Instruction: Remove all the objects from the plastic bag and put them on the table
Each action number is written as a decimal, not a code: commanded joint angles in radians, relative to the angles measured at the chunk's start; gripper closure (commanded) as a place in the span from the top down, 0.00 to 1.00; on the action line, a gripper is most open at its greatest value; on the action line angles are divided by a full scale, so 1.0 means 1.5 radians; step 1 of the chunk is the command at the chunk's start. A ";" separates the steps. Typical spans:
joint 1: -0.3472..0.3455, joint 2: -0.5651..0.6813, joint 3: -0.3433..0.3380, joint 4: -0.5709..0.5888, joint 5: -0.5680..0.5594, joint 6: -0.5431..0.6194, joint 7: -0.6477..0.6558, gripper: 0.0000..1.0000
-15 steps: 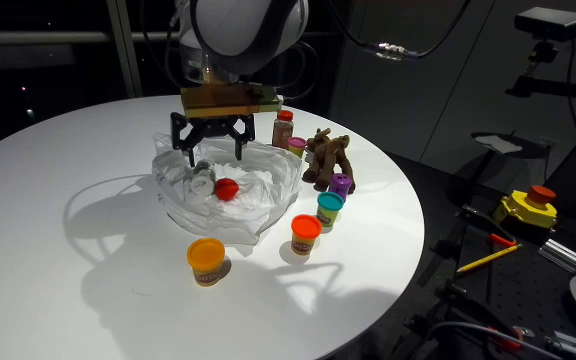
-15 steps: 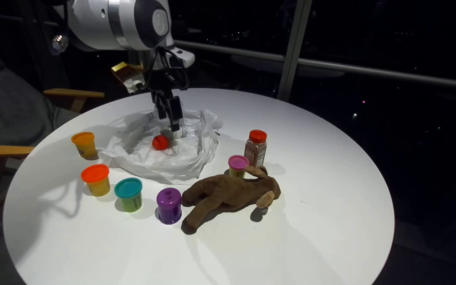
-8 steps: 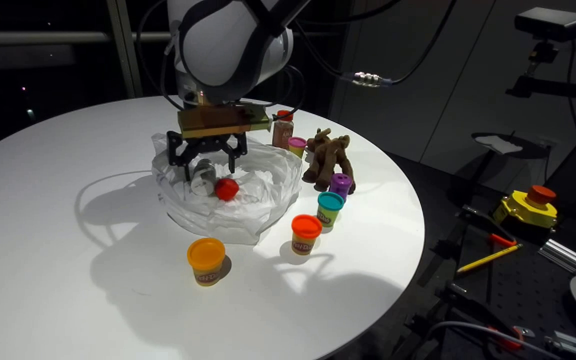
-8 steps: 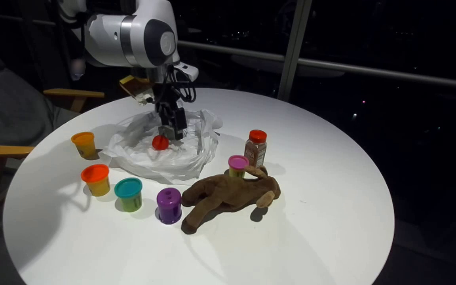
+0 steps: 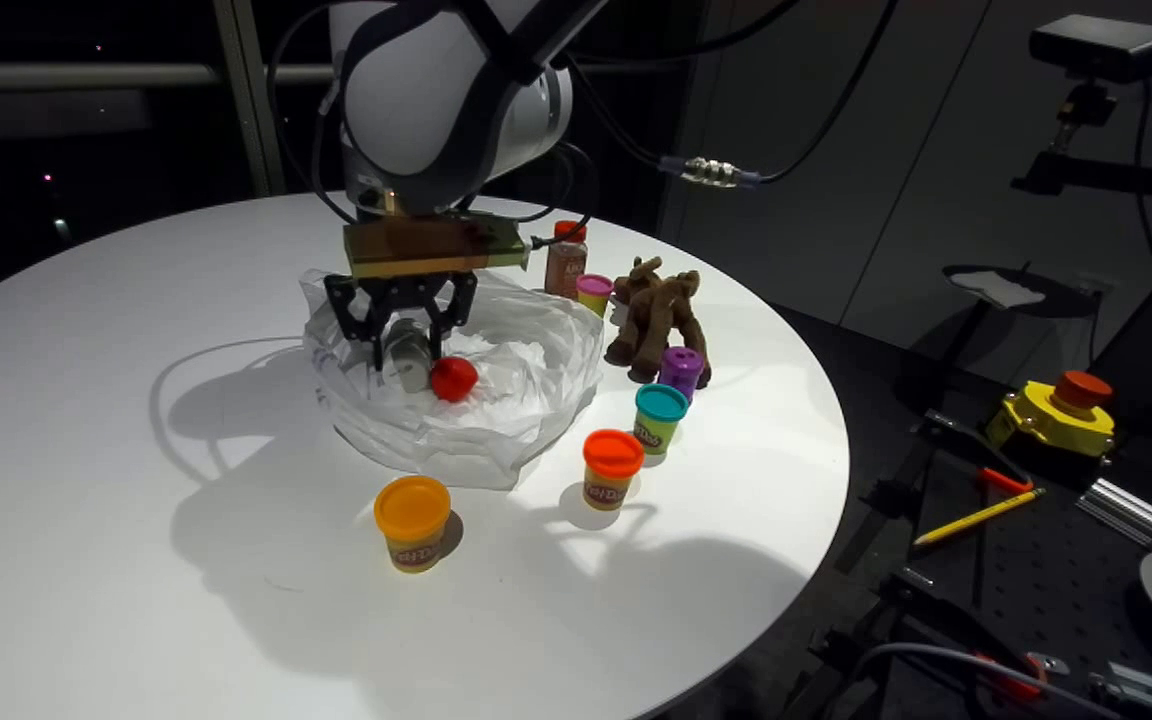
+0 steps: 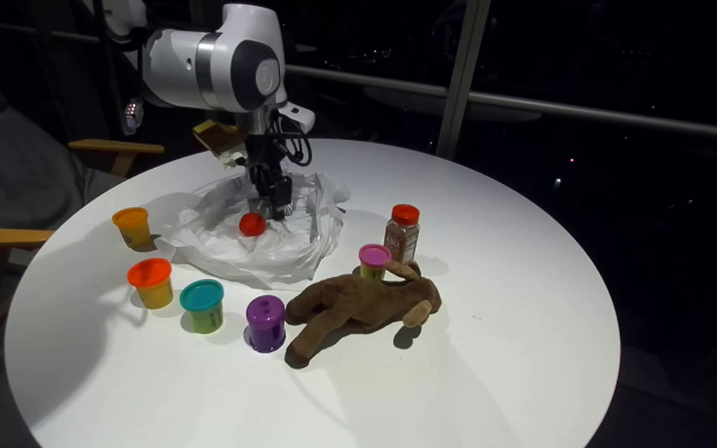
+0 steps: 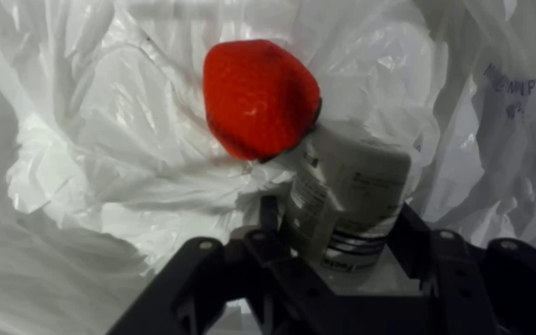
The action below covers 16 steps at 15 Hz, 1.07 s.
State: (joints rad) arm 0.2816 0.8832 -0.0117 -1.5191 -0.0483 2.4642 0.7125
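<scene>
So the bottle (image 7: 342, 200) is sitting in the bag (image 5: 466, 450), and the gripper (image 7: 338, 218) is closing on it, with the fingers (image 7: 268, 211) on opposite sides. Looks-wise it's coming across as whitish-grey, wearing a label full of tiny print, some dark stripes and the word "Facts" down at 6 o'clock in the wrist view. Direction: in an exterior view its pale end (image 5: 410, 376) is facing roughly 6 o'clock. In the wrist view the long axis is running from between 12 and 1 o'clock to between 6 and 7, with the pale end at the 12-ish side. Whether it's lying flat or tilting, I can't tell.

The strawberry (image 7: 258, 97) is sitting right beside that end, around 11 o'clock from the bottle in the wrist view: bright red, dimpled, its dark edge facing about 5 o'clock. The bag is bunching up around both, thin, glossy and wrinkly, with dark lettering showing between 2 and 3 o'clock.

On the table (image 5: 56, 480), going round the bag in an exterior view: jar (image 5: 566, 265) standing between 1 and 2, pink pot (image 5: 594, 287) at 2, plush (image 5: 660, 318) lying just past it, purple tub (image 5: 680, 368) at 3, teal pot (image 5: 660, 408) just after, red pot (image 5: 613, 458) at 4, orange pot (image 5: 413, 515) past 6.
</scene>
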 commanded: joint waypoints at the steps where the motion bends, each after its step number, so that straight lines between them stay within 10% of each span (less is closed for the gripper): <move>1: 0.000 -0.003 -0.002 0.014 0.022 0.000 -0.015 0.29; 16: 0.130 -0.245 -0.054 -0.236 -0.132 -0.070 0.140 0.27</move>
State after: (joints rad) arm 0.4589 0.6059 -0.1047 -1.7556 -0.1973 2.3901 0.8728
